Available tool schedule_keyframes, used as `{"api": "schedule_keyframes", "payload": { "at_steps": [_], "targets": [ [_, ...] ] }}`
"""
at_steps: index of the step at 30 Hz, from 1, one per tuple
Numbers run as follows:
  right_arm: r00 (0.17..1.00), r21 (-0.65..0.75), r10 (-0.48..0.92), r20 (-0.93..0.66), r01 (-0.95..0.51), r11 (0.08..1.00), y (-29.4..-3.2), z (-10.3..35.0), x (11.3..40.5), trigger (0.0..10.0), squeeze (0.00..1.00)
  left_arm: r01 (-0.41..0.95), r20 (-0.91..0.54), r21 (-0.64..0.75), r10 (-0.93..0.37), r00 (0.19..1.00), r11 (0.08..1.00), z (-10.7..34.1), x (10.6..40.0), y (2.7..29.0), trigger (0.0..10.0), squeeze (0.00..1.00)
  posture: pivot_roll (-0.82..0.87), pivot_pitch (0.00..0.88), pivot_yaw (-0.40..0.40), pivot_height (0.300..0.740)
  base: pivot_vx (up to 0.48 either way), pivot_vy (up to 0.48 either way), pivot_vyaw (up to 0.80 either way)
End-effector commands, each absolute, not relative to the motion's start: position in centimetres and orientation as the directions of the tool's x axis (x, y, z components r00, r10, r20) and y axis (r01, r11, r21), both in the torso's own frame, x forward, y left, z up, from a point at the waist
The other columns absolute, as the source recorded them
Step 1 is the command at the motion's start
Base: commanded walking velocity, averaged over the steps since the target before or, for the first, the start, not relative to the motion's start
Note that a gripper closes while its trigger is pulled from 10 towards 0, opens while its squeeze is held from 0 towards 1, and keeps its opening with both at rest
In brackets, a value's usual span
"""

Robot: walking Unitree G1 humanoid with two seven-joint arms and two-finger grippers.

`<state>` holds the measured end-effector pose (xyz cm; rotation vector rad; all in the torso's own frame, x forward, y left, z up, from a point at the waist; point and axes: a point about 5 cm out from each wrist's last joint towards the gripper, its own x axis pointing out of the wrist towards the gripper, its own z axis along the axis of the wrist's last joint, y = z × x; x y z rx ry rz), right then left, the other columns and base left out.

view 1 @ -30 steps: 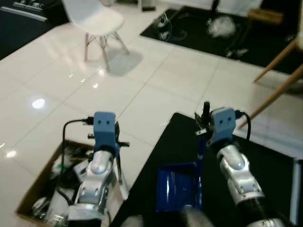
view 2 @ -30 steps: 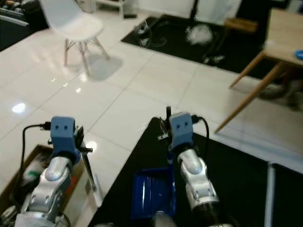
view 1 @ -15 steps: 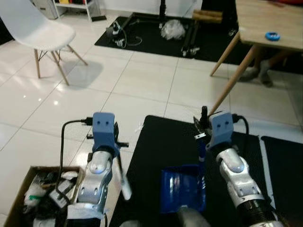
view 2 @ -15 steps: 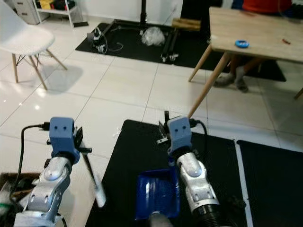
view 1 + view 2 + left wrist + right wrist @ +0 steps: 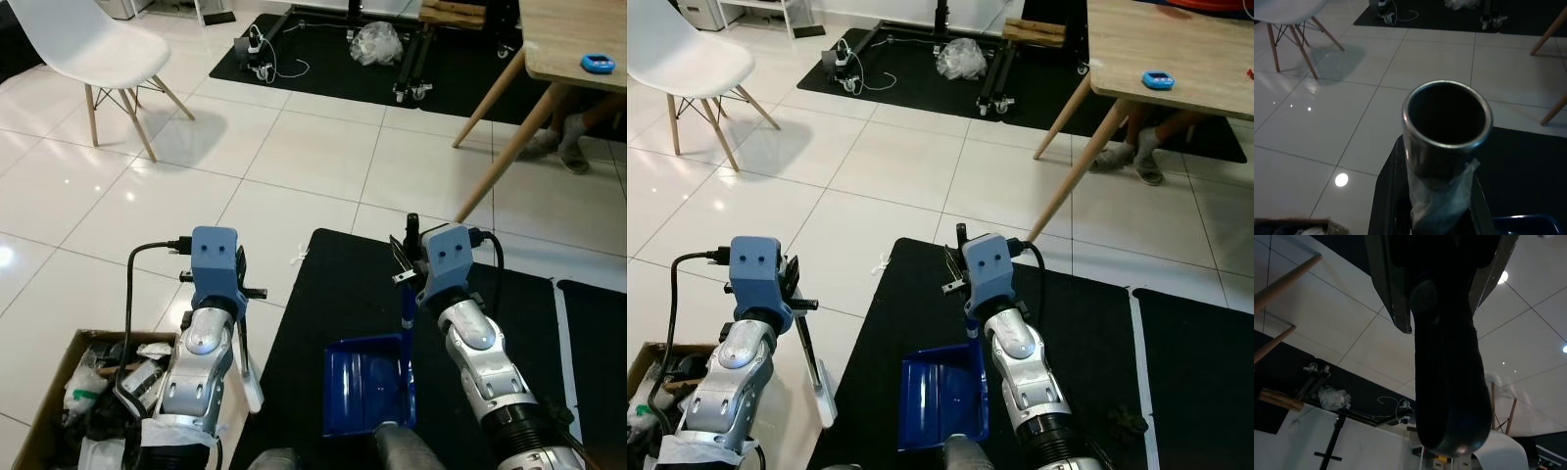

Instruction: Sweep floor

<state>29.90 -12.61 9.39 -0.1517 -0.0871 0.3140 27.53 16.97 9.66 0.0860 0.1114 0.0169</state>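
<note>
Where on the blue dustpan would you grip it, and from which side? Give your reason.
Grip the dustpan by its upright blue handle, coming level from the robot's side. The pan lies flat on the black mat while the handle rises as a narrow stem; the right gripper is shut on its top.

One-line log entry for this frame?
left hand: shut on metal broom handle | right hand: shut on blue plastic dustpan | dustpan over black mat

Dustpan (image 5: 367,387) on mat (image 5: 343,284), box (image 5: 59,392) left.
</note>
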Motion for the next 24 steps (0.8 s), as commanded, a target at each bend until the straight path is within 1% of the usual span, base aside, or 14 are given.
{"api": "schedule_keyframes", "payload": {
  "at_steps": [1,15,18,24],
  "targets": [
    [0.945,-0.167,0.315,0.089,-0.298,0.94,-12.55,9.81,30.03,10.0,0.0,-0.002,-0.065,0.112,0.009,0.998,0.994,10.38,27.82,16.85,10.0,0.0,0.05,0.05,0.027,0.74,0.48,0.0,0.0],
    [0.947,-0.148,0.309,0.087,-0.294,0.944,-12.68,9.67,30.04,10.0,0.0,0.0,-0.067,0.109,0.007,0.998,0.994,10.27,27.82,16.78,10.0,0.0,0.04,0.052,0.028,0.74,0.48,0.0,0.0],
    [0.947,-0.141,0.308,0.087,-0.294,0.945,-12.7,9.63,30.0,10.0,0.0,0.001,-0.069,0.107,0.007,0.998,0.994,10.2,27.78,16.74,10.0,0.0,0.04,0.055,0.028,0.74,0.48,0.0,-0.5],
    [0.948,-0.136,0.305,0.087,-0.292,0.947,-12.7,9.57,29.95,10.0,0.0,0.004,-0.07,0.107,0.003,0.998,0.994,10.14,27.79,16.71,10.0,0.0,0.04,0.056,0.03,0.74,0.466,0.0,-0.7]
  ]
}}
